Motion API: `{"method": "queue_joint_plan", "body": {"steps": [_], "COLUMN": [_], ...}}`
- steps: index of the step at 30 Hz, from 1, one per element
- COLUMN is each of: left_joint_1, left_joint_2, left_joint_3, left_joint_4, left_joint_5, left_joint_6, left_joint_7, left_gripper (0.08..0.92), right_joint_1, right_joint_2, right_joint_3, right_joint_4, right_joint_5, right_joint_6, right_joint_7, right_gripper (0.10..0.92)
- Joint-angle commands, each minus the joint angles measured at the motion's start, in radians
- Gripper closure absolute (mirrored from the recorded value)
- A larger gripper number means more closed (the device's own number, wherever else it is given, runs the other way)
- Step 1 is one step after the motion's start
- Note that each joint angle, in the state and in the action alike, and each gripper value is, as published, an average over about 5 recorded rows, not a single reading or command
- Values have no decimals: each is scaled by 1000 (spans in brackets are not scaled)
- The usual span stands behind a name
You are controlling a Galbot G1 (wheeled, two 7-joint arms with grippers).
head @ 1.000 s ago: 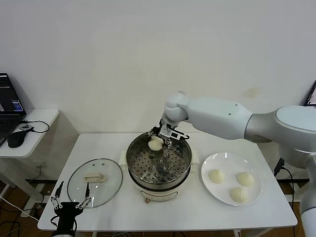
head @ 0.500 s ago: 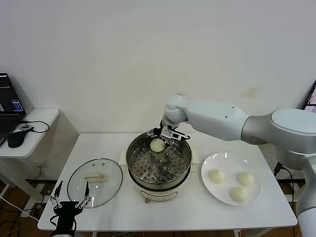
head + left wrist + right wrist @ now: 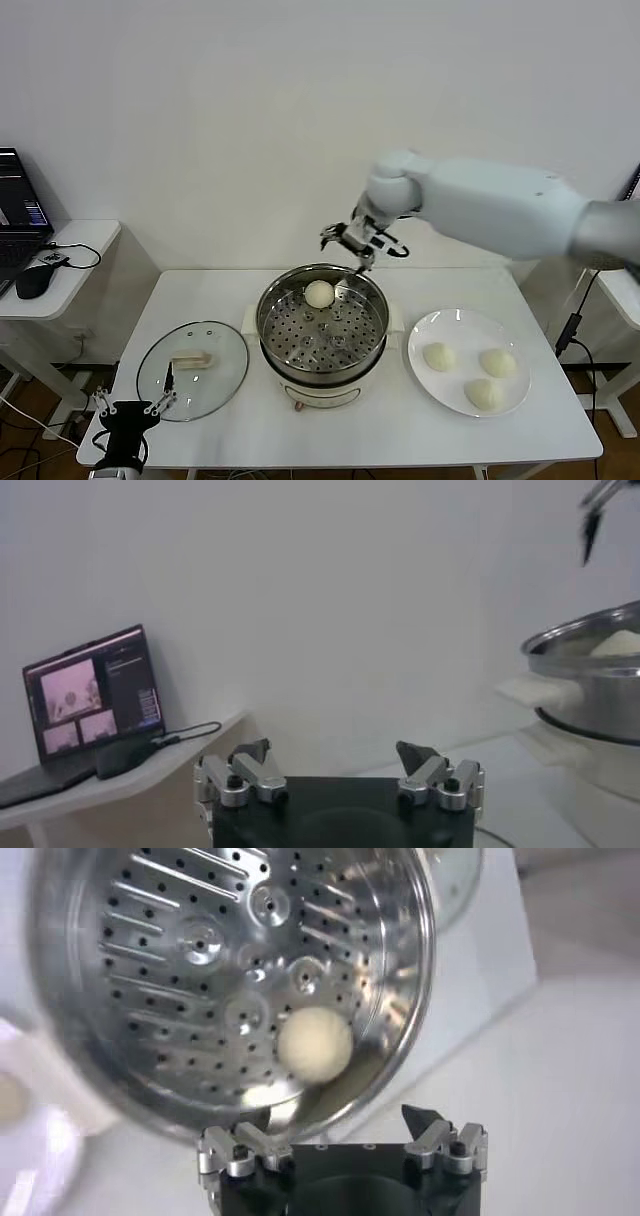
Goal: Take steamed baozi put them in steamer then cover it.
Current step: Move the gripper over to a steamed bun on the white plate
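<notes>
steamer [image 3: 590, 685] cropped, laptop [image 3: 18, 212] cut off

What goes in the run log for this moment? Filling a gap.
right gripper: open, above steamer | baozi: one inside | plate: three left | cover: off

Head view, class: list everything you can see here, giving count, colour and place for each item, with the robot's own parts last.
Steamed baozi: four, cream-white; one in the steamer, three on the plate.
Steamer: one, shiny steel on a white base; table centre.
Cover: one, clear glass; table, robot's left side.
Plate: one, white; table, right side.
Table: one, white.
Laptop: one, black; side desk, far left.
Mouse: one, black; same desk.
Right gripper: open, above the steamer's far rim.
Left gripper: open, near table edge.
</notes>
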Motion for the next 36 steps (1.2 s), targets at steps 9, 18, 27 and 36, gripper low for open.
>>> {"method": "queue_joint_plan", "body": {"steps": [9,18,27,36], "left_joint_1": [-1,14,27,25], "left_joint_2": [18,18,1,-3], "left_joint_3": [10,-7,-10,-14], "left_joint_4": [8,7,1,4], "left_joint_5": [-120,-109,-87,-75], "left_joint_6": [59,63,62,61], "left_joint_7": [17,21,21,21], "left_gripper": [177,177,177,177], "right_joint_1": [-183,-516,-692,-764], "right_joint_2": [-575,-563,-480,-386], "right_joint_3": [99,338,440,480], "right_joint_4": [307,240,122,4], "right_joint_5": [18,-92,-186,-214], "right_joint_6": [-324,-317,-309,-299], "right_joint_7": [-63,-60,-45,-25], "right_gripper": [202,202,203,203]}}
